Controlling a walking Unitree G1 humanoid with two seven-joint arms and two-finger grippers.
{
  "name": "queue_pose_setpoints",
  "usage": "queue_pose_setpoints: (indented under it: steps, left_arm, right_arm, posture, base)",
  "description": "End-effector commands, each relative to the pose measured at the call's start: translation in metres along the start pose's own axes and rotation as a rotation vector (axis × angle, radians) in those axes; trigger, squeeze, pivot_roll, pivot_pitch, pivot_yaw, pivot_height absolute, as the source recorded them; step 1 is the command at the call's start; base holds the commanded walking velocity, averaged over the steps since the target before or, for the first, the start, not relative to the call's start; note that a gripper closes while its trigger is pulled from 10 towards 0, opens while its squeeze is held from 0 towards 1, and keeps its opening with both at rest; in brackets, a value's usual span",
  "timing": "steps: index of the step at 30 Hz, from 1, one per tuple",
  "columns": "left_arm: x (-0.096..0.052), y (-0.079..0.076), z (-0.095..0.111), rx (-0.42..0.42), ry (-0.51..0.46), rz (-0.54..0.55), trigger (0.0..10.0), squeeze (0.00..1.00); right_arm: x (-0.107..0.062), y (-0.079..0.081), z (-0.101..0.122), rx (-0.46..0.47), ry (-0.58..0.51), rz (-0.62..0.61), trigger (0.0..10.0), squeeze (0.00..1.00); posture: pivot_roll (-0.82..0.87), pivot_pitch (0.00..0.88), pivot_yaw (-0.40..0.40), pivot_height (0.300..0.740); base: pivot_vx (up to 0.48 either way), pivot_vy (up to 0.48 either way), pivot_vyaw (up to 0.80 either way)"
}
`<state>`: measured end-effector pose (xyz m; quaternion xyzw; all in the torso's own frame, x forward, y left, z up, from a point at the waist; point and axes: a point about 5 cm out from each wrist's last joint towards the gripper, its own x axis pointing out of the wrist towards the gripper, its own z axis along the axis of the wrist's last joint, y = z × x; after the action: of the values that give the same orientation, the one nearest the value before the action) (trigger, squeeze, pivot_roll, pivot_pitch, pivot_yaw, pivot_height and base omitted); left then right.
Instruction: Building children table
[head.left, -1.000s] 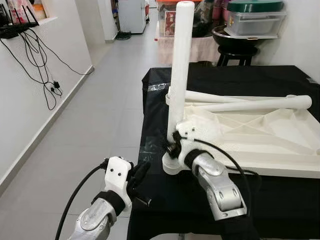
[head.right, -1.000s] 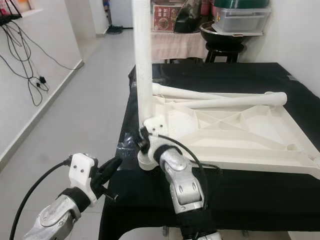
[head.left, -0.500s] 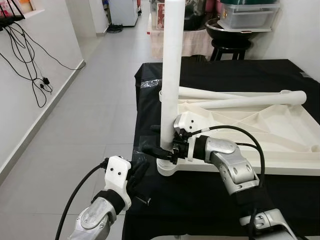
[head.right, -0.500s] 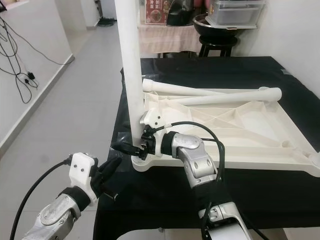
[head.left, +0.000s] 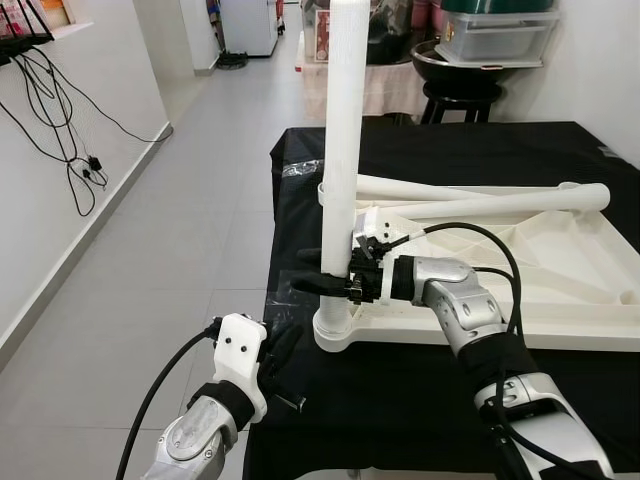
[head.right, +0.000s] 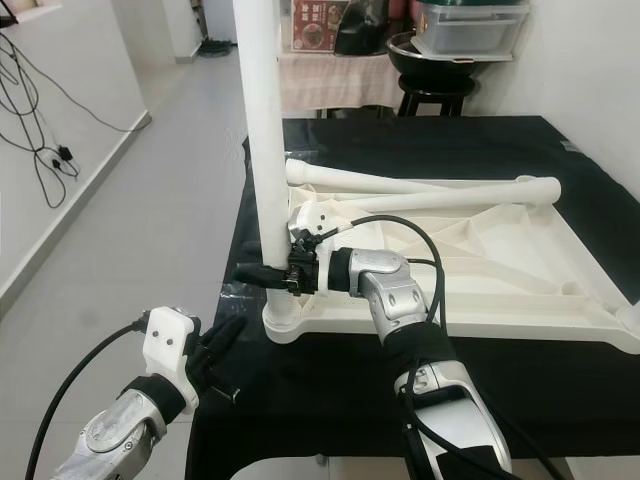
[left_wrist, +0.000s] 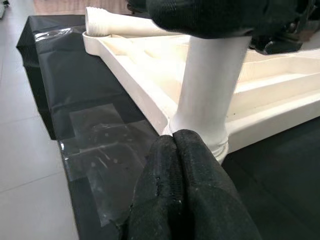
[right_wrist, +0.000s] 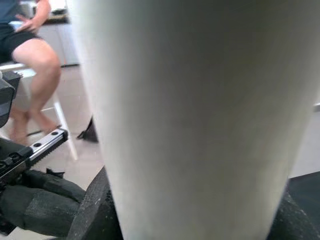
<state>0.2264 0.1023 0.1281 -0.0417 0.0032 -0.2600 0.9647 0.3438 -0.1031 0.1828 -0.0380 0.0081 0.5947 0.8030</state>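
Note:
The white table top (head.left: 520, 270) lies upside down on the black-covered table (head.left: 400, 400). One white leg (head.left: 340, 130) stands upright in the socket (head.left: 333, 333) at the near left corner. My right gripper (head.left: 318, 271) is shut on this leg a little above the socket, one black finger on each side. In the right wrist view the leg (right_wrist: 190, 115) is very close. Two more legs (head.left: 480, 205) lie across the top's far side. My left gripper (head.left: 278, 350) hangs shut off the table's near left corner, with its fingertips (left_wrist: 175, 145) pointing at the leg's base.
Grey tiled floor (head.left: 170, 250) lies left of the table. Cables (head.left: 60, 120) hang on the left wall. A black stool (head.left: 460, 100) and a storage box (head.left: 495, 40) stand behind the table. A person (right_wrist: 30, 45) sits in the background of the right wrist view.
My right gripper has moved from the leg's base to a hold slightly higher on the leg, its arm now reaching in from the right. The left gripper has barely moved.

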Motion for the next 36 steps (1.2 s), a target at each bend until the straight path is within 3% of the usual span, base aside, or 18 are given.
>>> queue_pose_setpoints:
  steps: [1, 6, 7, 8, 10, 11, 16, 20, 21, 22, 23, 24, 27, 32, 33, 36]
  left_arm:
    - [-0.001, 0.001, -0.002, 0.002, 0.007, 0.008, 10.0, 0.0]
    - [-0.001, 0.002, -0.001, 0.002, 0.006, 0.008, 10.0, 0.0]
    - [-0.002, 0.004, -0.001, 0.004, 0.007, 0.01, 10.0, 0.0]
    - [-0.003, 0.006, 0.0, 0.006, 0.006, 0.012, 10.0, 0.0]
    - [-0.003, 0.006, 0.0, 0.006, 0.006, 0.012, 10.0, 0.0]
    - [-0.003, 0.007, 0.0, 0.006, 0.006, 0.013, 10.0, 0.0]
    - [-0.002, 0.009, 0.0, 0.009, 0.012, 0.003, 10.0, 0.0]
    - [-0.002, 0.008, 0.0, 0.009, 0.014, -0.001, 10.0, 0.0]
    - [-0.003, 0.008, 0.0, 0.009, 0.01, 0.01, 10.0, 0.0]
    - [-0.003, 0.008, 0.0, 0.009, 0.01, 0.01, 10.0, 0.0]
    - [-0.003, 0.009, 0.0, 0.009, 0.008, 0.014, 10.0, 0.0]
    - [-0.002, 0.009, 0.0, 0.009, 0.008, 0.016, 10.0, 0.0]
    - [-0.002, 0.008, 0.0, 0.007, 0.008, 0.014, 10.0, 0.0]
    - [-0.002, 0.008, 0.0, 0.006, 0.008, 0.012, 10.0, 0.0]
    - [-0.002, 0.007, -0.001, 0.004, 0.008, 0.009, 10.0, 0.0]
    - [-0.001, 0.006, 0.0, 0.002, 0.007, 0.009, 10.0, 0.0]
  right_arm:
    - [-0.001, 0.005, -0.008, 0.024, 0.002, -0.028, 0.0, 0.0]
    - [-0.005, 0.011, -0.022, 0.035, 0.053, -0.167, 0.0, 0.0]
    - [-0.004, 0.01, -0.034, 0.073, 0.07, -0.473, 0.0, 0.0]
    - [-0.007, 0.027, -0.053, 0.131, 0.126, -0.801, 0.0, 0.0]
    - [-0.007, 0.027, -0.053, 0.131, 0.126, -0.801, 0.0, 0.0]
    - [-0.008, 0.04, -0.059, 0.148, 0.149, -0.844, 0.0, 0.0]
    - [-0.013, 0.032, -0.048, 0.053, 0.167, -0.89, 0.0, 0.0]
    - [-0.011, 0.035, -0.049, 0.045, 0.187, -0.865, 0.0, 0.0]
    - [-0.009, 0.032, -0.047, 0.05, 0.183, -0.843, 10.0, 0.0]
    - [-0.009, 0.032, -0.047, 0.05, 0.183, -0.843, 10.0, 0.0]
    - [-0.005, 0.033, -0.04, 0.081, 0.144, -0.802, 10.0, 1.0]
    - [-0.002, 0.034, -0.036, 0.104, 0.115, -0.774, 10.0, 1.0]
    - [0.013, 0.044, -0.011, 0.098, 0.007, -0.487, 10.0, 1.0]
    - [0.013, 0.043, 0.001, 0.061, -0.032, -0.401, 10.0, 1.0]
    - [0.009, 0.039, 0.005, -0.016, -0.003, -0.221, 10.0, 0.0]
    - [0.005, 0.031, -0.007, -0.071, 0.122, -0.102, 10.0, 0.0]
  posture:
    - [0.01, 0.039, -0.012, 0.74]
    - [0.01, 0.041, -0.015, 0.74]
    - [0.0, 0.046, -0.012, 0.74]
    - [0.0, 0.054, -0.002, 0.74]
    - [0.0, 0.054, -0.002, 0.74]
    - [0.0, 0.054, -0.002, 0.74]
    - [-0.01, 0.042, 0.002, 0.74]
    - [-0.01, 0.042, 0.003, 0.74]
    - [0.0, 0.042, 0.001, 0.74]
    - [0.0, 0.042, 0.001, 0.74]
    - [0.0, 0.04, 0.001, 0.74]
    - [0.0, 0.04, 0.0, 0.74]
    - [0.0, 0.039, 0.003, 0.74]
    - [0.0, 0.037, 0.003, 0.74]
    - [0.01, 0.036, 0.0, 0.74]
    - [0.01, 0.037, -0.005, 0.74]
  base:
    - [0.0, 0.0, 0.0]
    - [0.0, 0.0, 0.0]
    - [0.0, 0.0, 0.0]
    - [0.0, 0.0, 0.0]
    - [0.0, 0.0, 0.0]
    - [0.0, 0.0, 0.0]
    - [0.0, 0.0, 0.0]
    - [0.0, 0.0, 0.0]
    - [0.0, 0.0, 0.0]
    - [0.0, 0.0, 0.0]
    - [0.0, 0.0, 0.0]
    - [0.0, 0.0, 0.0]
    - [0.0, 0.0, 0.0]
    - [0.0, 0.0, 0.0]
    - [0.0, 0.0, 0.0]
    - [0.0, 0.0, 0.0]
